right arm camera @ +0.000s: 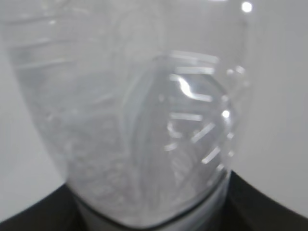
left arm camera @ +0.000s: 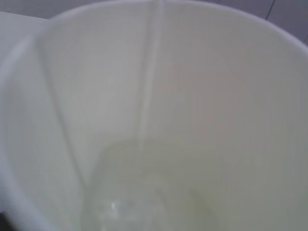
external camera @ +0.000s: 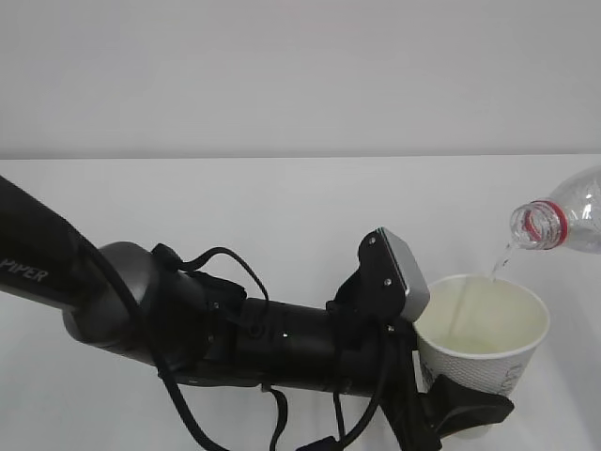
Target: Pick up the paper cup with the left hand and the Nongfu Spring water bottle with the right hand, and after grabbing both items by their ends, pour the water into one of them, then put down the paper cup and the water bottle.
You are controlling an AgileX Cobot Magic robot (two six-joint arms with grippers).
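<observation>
Outside, the exterior view shows a plain white worktop (external camera: pixel 235 207) that meets a pale grey wall (external camera: pixel 282 66) along a straight line. The left hand (external camera: pixel 282 343) reaches in from the left edge, lying almost level, with the word "PIPER" on its thick black upper part, loose black cables around it and a grey-topped block (external camera: pixel 399 272) near the wrist. Its claw (external camera: pixel 465 406) grasps the paper cup (external camera: pixel 484 338) low on the cup's side, and the cup stands upright, at the lower right. The Nongfu Spring water bottle (external camera: pixel 563 221) enters from the right edge, tilted with its open mouth and red neck ring down toward the cup. A thin stream of the water (external camera: pixel 498 263) falls from the mouth into the cup.

Next, the left wrist view looks straight into the cup (left arm camera: pixel 231 96); the cream inside fills the picture, a thin stream (left arm camera: pixel 147 96) runs down, and water pools at the bottom.

Finally, the right wrist view is filled by the clear bottle (right arm camera: pixel 134 120), blurred, with water inside. The right hand (right arm camera: pixel 260 207) shows only as dark shapes at the lower corners, its claw closed on the bottle's end.
</observation>
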